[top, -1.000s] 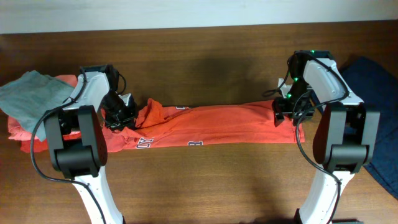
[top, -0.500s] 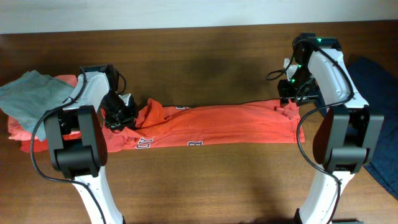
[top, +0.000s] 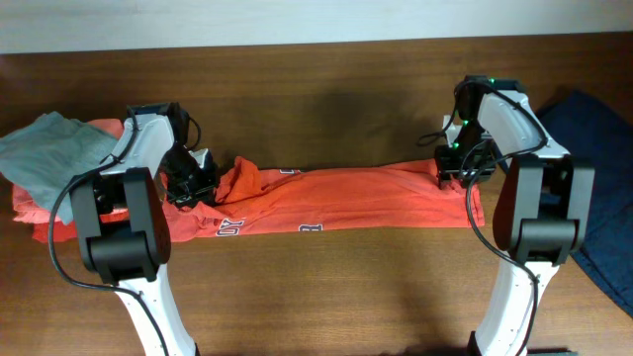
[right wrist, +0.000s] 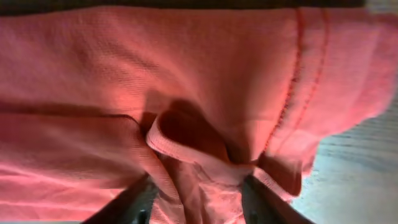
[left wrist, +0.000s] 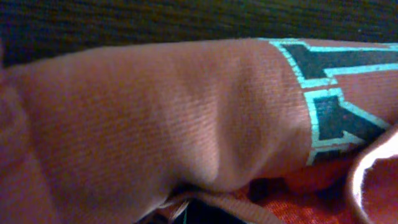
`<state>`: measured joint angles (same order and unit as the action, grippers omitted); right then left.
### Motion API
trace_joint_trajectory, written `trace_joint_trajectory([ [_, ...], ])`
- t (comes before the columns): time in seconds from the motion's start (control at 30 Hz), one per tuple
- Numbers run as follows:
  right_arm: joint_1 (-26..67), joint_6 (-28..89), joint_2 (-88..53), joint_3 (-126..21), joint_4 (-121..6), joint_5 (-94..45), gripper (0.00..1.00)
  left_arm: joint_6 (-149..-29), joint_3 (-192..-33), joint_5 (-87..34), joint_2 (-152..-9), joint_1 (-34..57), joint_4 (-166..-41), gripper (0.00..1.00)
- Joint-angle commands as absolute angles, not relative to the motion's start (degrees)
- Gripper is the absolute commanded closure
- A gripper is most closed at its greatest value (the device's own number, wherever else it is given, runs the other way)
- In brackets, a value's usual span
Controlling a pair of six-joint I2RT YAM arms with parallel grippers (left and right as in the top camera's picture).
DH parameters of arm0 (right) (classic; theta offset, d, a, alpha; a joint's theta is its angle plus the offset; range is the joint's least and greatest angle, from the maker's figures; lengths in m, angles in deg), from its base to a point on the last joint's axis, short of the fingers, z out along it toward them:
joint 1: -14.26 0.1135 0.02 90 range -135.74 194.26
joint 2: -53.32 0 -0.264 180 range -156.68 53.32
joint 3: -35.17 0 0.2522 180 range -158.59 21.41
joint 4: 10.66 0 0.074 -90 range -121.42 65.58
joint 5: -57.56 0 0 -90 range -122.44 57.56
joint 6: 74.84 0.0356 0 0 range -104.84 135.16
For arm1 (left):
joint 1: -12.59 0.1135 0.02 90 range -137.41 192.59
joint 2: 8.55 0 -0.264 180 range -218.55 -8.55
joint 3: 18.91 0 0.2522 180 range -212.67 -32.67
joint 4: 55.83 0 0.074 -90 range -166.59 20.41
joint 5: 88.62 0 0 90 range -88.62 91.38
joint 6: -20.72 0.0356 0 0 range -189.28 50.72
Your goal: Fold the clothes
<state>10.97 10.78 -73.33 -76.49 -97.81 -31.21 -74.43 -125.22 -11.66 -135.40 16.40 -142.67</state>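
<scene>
Shirt (top: 336, 210) lies stretched in a band across the counter (top: 326, 287), left pincer (top: 193, 183) clamped on its bunched left end, right pincer (top: 460, 168) partly apart, straddling a puckered fold at its right end.

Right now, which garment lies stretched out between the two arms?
The red-orange T-shirt with white lettering, spread across the middle. The grey top and coral garment lie piled at left, the dark blue cloth at right.
</scene>
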Motion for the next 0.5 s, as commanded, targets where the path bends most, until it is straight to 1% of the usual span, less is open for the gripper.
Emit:
trace_joint_trajectory([
  [0.0,10.9,11.0,-73.7,-76.1,-97.3,-30.5,0.62,-73.5,-124.2,-10.8,-136.1,16.2,-141.2,0.98],
  [0.03,10.9,11.0,-73.7,-76.1,-97.1,-30.5,0.68,-73.5,-124.2,-10.8,-136.1,16.2,-141.2,0.98],
  [0.07,10.9,11.0,-73.7,-76.1,-97.0,-30.5,0.71,-73.5,-124.2,-10.8,-136.1,16.2,-141.2,0.98],
  [0.2,10.9,11.0,-73.7,-76.1,-96.5,-30.6,0.75,-73.5,-124.2,-10.8,-136.1,16.2,-141.2,0.98],
  [0.27,10.9,11.0,-73.7,-76.1,-95.8,-30.8,0.74,-73.5,-124.2,-10.8,-136.1,16.2,-141.2,0.98],
  [0.3,10.9,11.0,-73.7,-76.2,-95.4,-30.8,0.68,-73.5,-124.2,-10.8,-136.1,16.2,-141.2,0.98],
  [0.33,10.9,11.0,-73.7,-76.2,-95.2,-30.8,0.66,-73.5,-124.2,-10.8,-136.1,16.2,-141.2,0.98],
  [0.47,10.9,11.0,-73.7,-77.7,-94.8,-31.0,0.64,-73.5,-124.2,-10.8,-136.1,16.2,-141.2,0.98],
])
